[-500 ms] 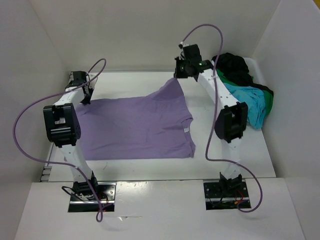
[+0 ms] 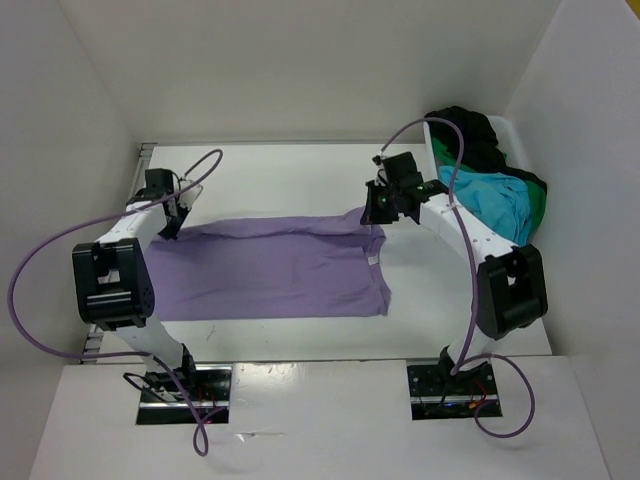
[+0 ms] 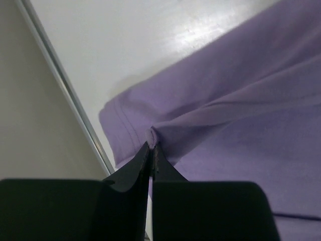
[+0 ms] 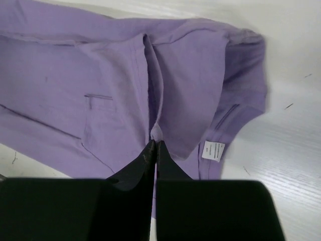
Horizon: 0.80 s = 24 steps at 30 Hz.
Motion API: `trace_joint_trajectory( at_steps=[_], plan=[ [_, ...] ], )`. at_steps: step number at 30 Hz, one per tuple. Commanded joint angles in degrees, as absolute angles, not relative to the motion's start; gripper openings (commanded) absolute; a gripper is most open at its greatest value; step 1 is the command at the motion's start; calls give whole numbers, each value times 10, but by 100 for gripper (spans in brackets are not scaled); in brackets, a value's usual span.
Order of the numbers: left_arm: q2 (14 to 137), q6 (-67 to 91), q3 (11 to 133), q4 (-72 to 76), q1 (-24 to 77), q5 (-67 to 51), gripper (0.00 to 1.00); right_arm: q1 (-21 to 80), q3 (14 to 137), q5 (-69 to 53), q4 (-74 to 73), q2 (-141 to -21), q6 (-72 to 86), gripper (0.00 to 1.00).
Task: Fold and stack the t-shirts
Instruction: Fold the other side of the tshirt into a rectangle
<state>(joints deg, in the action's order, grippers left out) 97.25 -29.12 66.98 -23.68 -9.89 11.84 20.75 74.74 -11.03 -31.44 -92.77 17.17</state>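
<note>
The lavender purple t-shirt (image 2: 270, 270) lies spread on the white table, its far edge lifted and folded toward me. My left gripper (image 2: 172, 228) is shut on the shirt's far left edge; the pinched cloth (image 3: 153, 134) shows at the fingertips (image 3: 146, 150). My right gripper (image 2: 372, 217) is shut on the far right edge near the collar; the right wrist view shows the pinched fold (image 4: 156, 131) and a white label (image 4: 213, 150). The black (image 2: 470, 130), bright green (image 2: 445, 155) and turquoise blue (image 2: 500, 205) shirts lie heaped at the far right.
The heap of shirts rests in a white bin (image 2: 508, 130) against the right wall. White walls enclose the table on the left, back and right. Purple cables (image 2: 60, 240) loop from both arms. A metal strip (image 3: 65, 85) runs along the table's left edge.
</note>
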Motion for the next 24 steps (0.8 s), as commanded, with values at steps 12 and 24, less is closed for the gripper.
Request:
trace_joint_trajectory(
  at_steps=[12,24],
  plan=[
    [948,-310,629,-245,-98,173,4,215,660,-110,-271,-842,210,0],
    [965,-304,674,-229,-98,191,7,210,642,-83,-307,-812,205,0]
  ],
)
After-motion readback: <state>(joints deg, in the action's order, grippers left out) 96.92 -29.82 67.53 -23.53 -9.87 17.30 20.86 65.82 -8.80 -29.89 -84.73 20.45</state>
